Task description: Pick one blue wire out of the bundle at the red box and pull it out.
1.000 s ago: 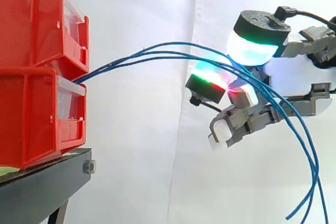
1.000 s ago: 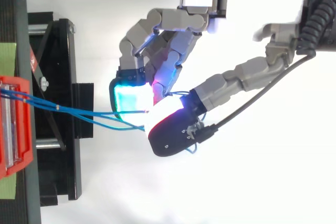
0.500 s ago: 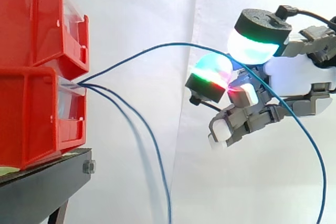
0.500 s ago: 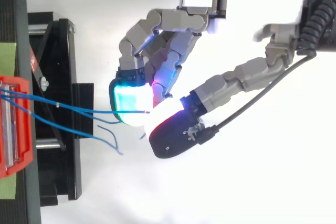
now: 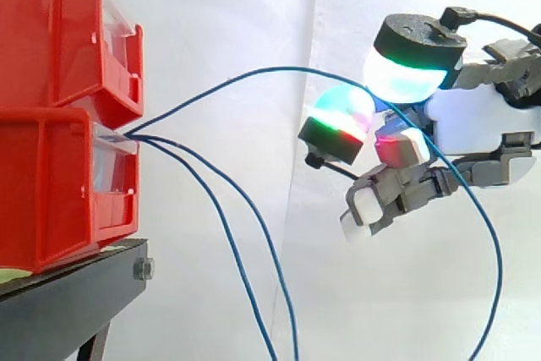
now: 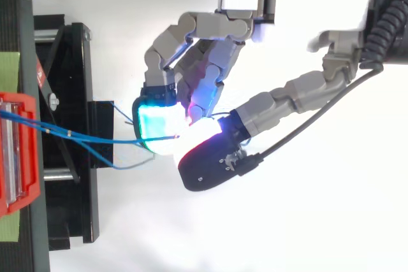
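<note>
Presently stacked: two red bins, upper (image 5: 59,31) on lower (image 5: 59,192), on a black stand (image 5: 76,298) at the side view's left.
Bin contents: interiors hidden; each front carries a clear panel.
Wire exit: three blue wires leave together at the lower bin's top front edge, under the upper bin.
Held wire (image 5: 254,75): one; arcs up and across to the hand, passes between its pads, then hangs down beyond them.
Loose wires (image 5: 239,272): two; droop from the exit past the side view's bottom edge, apart from the hand.
Hand (image 5: 473,120): one; fingers curled, glowing pads (image 5: 404,73) pinching the held wire, well apart from the bins.
Backdrop: white curtain (image 5: 228,6).
</note>
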